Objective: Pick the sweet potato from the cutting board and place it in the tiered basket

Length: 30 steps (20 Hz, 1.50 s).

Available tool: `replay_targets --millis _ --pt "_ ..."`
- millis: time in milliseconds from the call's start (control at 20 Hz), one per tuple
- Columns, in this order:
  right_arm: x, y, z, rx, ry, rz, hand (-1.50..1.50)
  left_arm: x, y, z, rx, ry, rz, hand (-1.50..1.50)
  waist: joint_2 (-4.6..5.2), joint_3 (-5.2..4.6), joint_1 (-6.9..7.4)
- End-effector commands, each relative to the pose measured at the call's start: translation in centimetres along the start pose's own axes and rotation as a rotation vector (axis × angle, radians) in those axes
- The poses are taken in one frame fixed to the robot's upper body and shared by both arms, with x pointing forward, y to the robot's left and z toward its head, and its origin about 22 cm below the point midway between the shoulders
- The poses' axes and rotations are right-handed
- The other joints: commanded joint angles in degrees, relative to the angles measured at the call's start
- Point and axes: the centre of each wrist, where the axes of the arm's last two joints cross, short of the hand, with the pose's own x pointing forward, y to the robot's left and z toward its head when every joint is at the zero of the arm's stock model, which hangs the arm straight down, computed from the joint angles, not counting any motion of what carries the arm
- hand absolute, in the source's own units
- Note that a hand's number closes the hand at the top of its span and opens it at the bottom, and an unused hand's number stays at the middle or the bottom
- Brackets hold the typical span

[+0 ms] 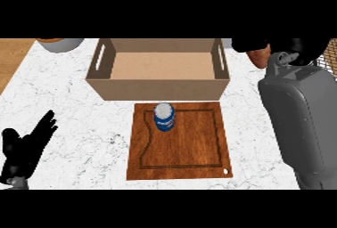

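The wooden cutting board (181,151) lies in the middle of the marble counter, and no sweet potato is on it. My right forearm reaches up the right side to the far right corner. There my right hand (289,45) is curled round the orange-brown sweet potato (259,57), only one end of which shows below the fingers. A strip of wire mesh, the tiered basket (329,57), shows at the right edge just beside that hand. My left hand (23,149) rests open at the lower left, fingers up.
A blue can (164,117) stands upright at the board's far edge. Behind it sits an open brown box (158,82) with handle slots. A grey bowl (63,43) is at the far left, by a wooden surface (12,55).
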Motion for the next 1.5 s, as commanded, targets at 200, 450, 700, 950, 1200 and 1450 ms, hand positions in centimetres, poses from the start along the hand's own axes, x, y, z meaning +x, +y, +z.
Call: replay_targets --millis 200,450,700,950,1200,1450 --pt "-3.9 1.0 -5.9 -0.047 0.039 -0.252 1.50 1.8 -0.3 0.3 -0.022 0.001 -0.025 0.00 0.25 0.09 1.04" --pt "-6.3 -1.0 -11.1 -0.045 0.031 -0.283 1.50 0.5 0.7 0.4 -0.008 -0.013 -0.004 0.00 0.24 0.03 1.00" --pt "-9.5 0.6 -12.7 -0.029 0.026 -0.263 1.50 0.4 0.1 1.2 0.008 -0.010 -0.017 0.00 0.18 0.05 0.99" --pt "-10.6 -1.1 -14.1 -0.068 -0.112 0.373 1.50 0.7 -1.5 -0.3 -0.016 -0.025 -0.009 0.00 0.70 -0.16 1.48" --pt "-10.4 -2.7 -15.6 -0.027 -0.194 0.511 1.50 1.2 -0.6 -0.3 -0.023 0.005 -0.006 0.00 0.40 -0.01 1.60" --pt "-13.3 -4.8 -17.6 -0.016 -0.240 0.500 1.50 1.4 0.4 -0.4 -0.003 -0.013 -0.011 0.00 0.44 0.04 1.43"
